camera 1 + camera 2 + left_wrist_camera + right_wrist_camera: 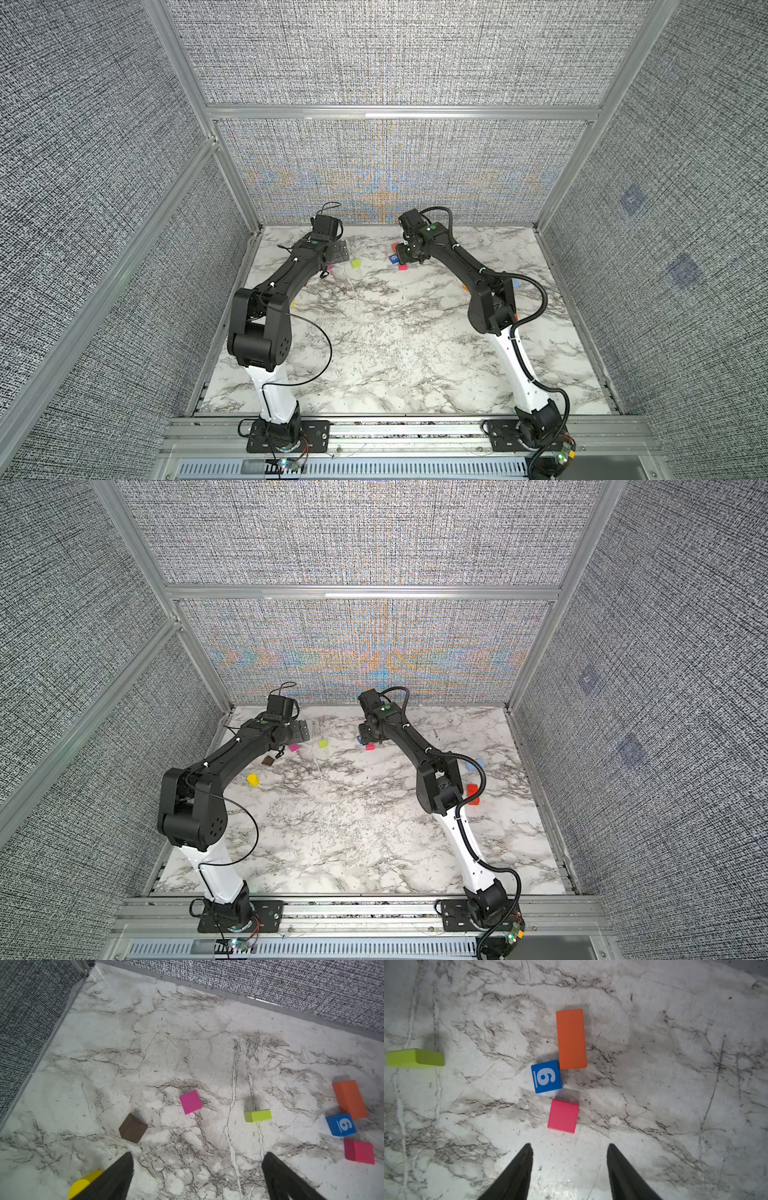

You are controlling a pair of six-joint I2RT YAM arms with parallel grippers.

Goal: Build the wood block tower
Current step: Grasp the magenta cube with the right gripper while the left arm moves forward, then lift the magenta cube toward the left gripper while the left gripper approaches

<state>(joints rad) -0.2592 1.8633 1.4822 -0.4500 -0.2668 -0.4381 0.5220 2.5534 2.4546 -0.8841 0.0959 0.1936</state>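
I read the marble-look tabletop [675, 1084] as smooth, faintly glossy, scuffed. The orange brick [571, 1039] and blue numbered cube [546, 1076], centre frame, look matt painted. The walls [395, 54] are coarse woven cloth, the frame rails [403, 112] brushed metal, the right gripper [569, 1144] fingers [517, 1176] matt black.

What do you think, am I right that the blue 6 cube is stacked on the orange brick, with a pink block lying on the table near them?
Not quite. The blue 6 cube is not stacked: it lies on the table beside one end of the orange brick, as the right wrist view shows. The pink block does lie on the table near them.
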